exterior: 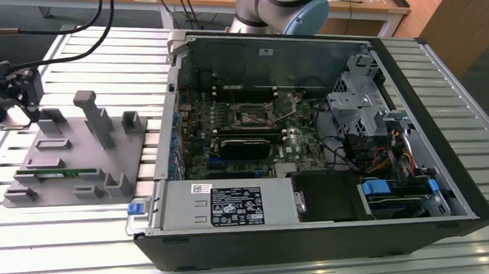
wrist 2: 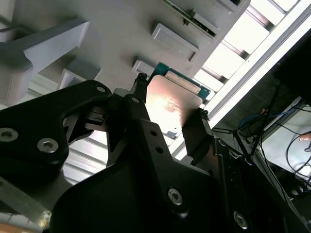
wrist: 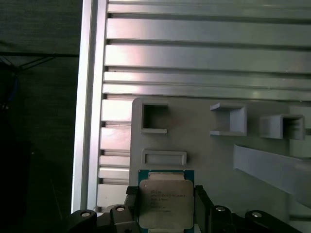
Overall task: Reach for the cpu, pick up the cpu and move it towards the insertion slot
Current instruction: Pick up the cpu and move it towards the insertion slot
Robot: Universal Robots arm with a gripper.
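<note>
The cpu (wrist: 166, 206), a flat square chip with a silvery top and green rim, sits between the black fingers of my gripper (wrist: 165, 194). In the second wrist view the cpu (wrist 2: 167, 109) shows from another side, with a finger of my gripper (wrist 2: 172, 96) against each of two opposite edges, just above the grey fixture plate (wrist 2: 121, 34). In the exterior view my gripper (exterior: 18, 111) hangs at the far left, over the plate's corner (exterior: 70, 160). The insertion slot (exterior: 252, 117) lies on the green board inside the open computer case (exterior: 323, 239), well to the exterior view's right of my gripper.
Grey upright blocks (exterior: 92, 115) and small pockets rise from the fixture plate. A green memory stick (exterior: 53, 173) lies in a holder near the plate's front. The slatted metal table (exterior: 59, 228) carries everything. Cables (exterior: 93, 19) hang above the table's left.
</note>
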